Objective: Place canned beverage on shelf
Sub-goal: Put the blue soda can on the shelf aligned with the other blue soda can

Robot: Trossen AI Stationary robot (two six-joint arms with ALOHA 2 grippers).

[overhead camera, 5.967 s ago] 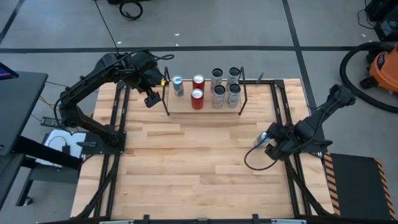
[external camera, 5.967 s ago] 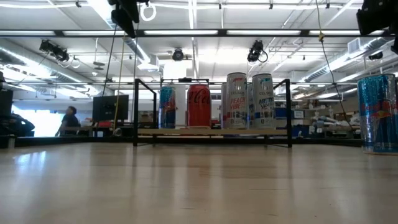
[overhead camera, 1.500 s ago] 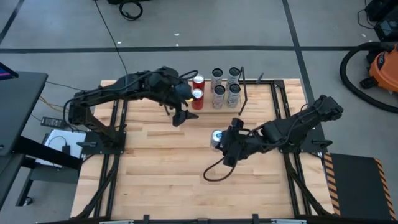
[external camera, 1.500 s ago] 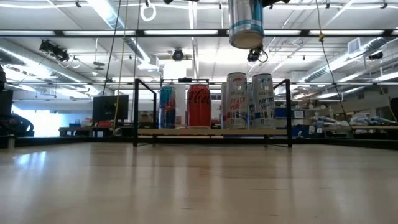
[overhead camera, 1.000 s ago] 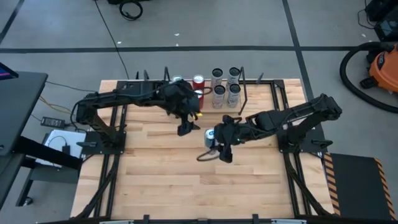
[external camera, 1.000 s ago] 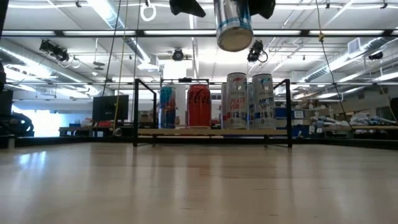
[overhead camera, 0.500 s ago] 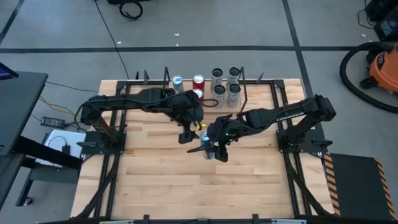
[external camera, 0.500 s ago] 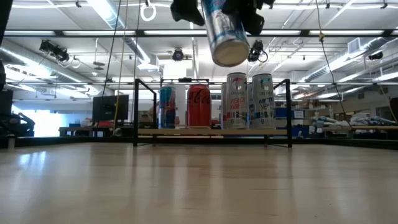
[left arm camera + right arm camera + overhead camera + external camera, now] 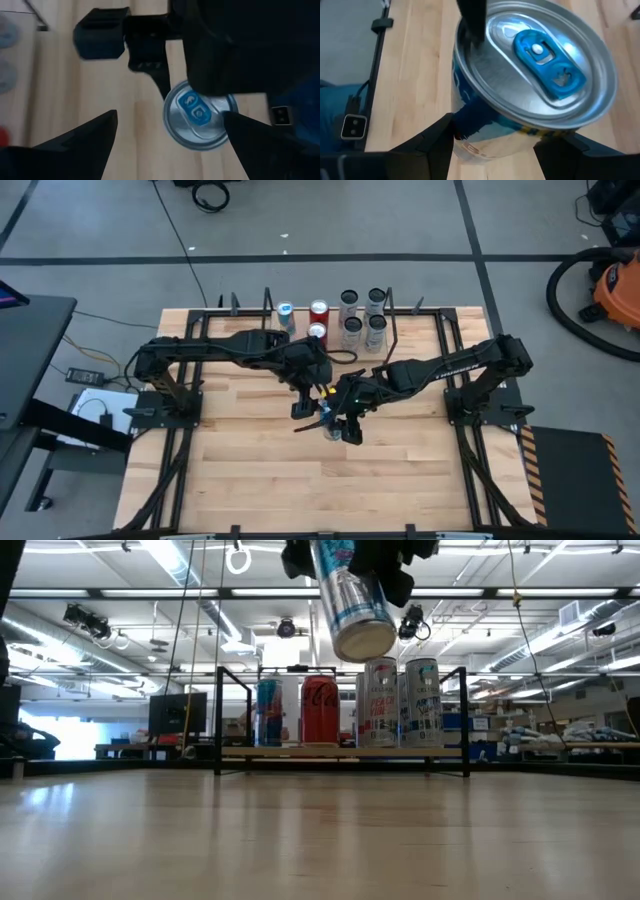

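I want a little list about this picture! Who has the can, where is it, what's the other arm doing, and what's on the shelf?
Held can: blue-and-silver can, tilted, up in the air above the table
Holder: right gripper, shut on the can
Other arm: left gripper, open, right beside the can, not holding it
Shelf: at the far side of the table, with cans already standing on it
On shelf: one blue can, red can, tall silver cans
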